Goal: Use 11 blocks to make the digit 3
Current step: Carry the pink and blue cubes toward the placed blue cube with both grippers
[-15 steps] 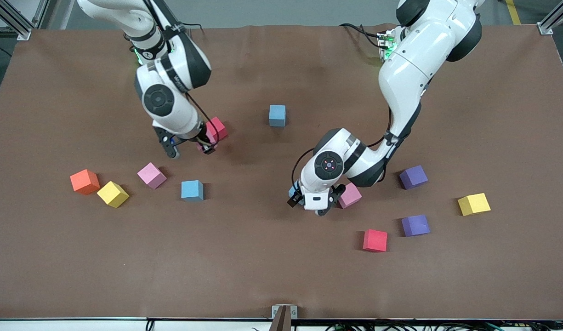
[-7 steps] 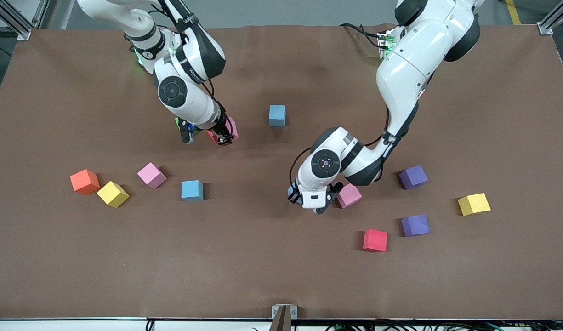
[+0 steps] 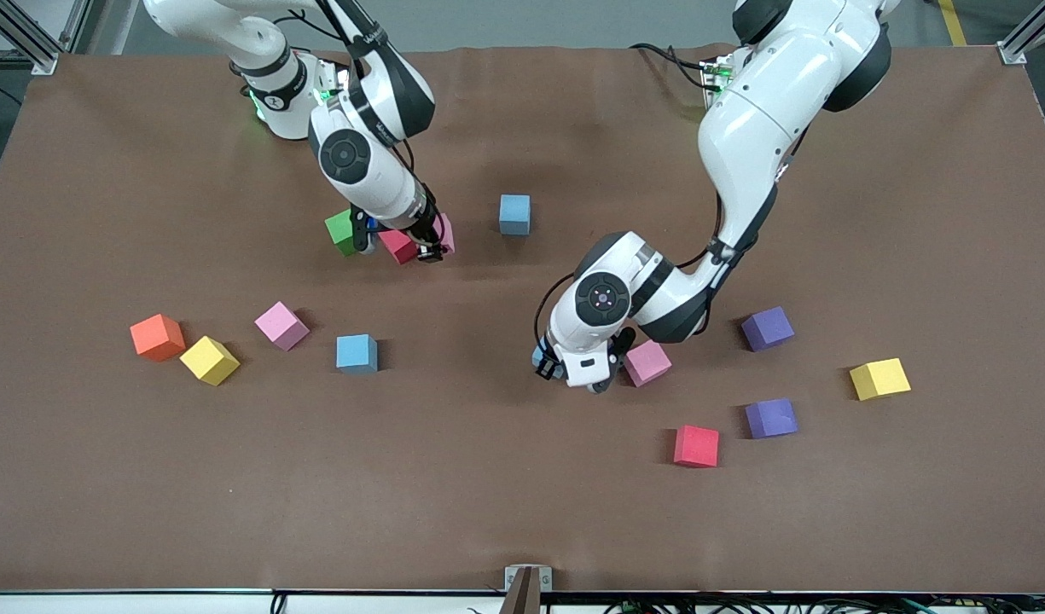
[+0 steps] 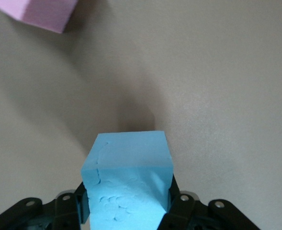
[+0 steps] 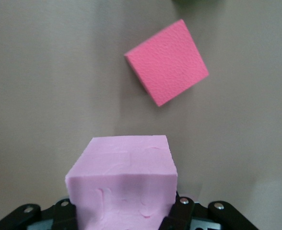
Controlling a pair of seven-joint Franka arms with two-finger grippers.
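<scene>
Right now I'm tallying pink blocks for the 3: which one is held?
The pink block clamped in the right claw, over the red block; the other two pinks rest on the table.

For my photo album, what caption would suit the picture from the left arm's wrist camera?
Left gripper shut on a light blue cube, a pink cube resting nearby.
</scene>
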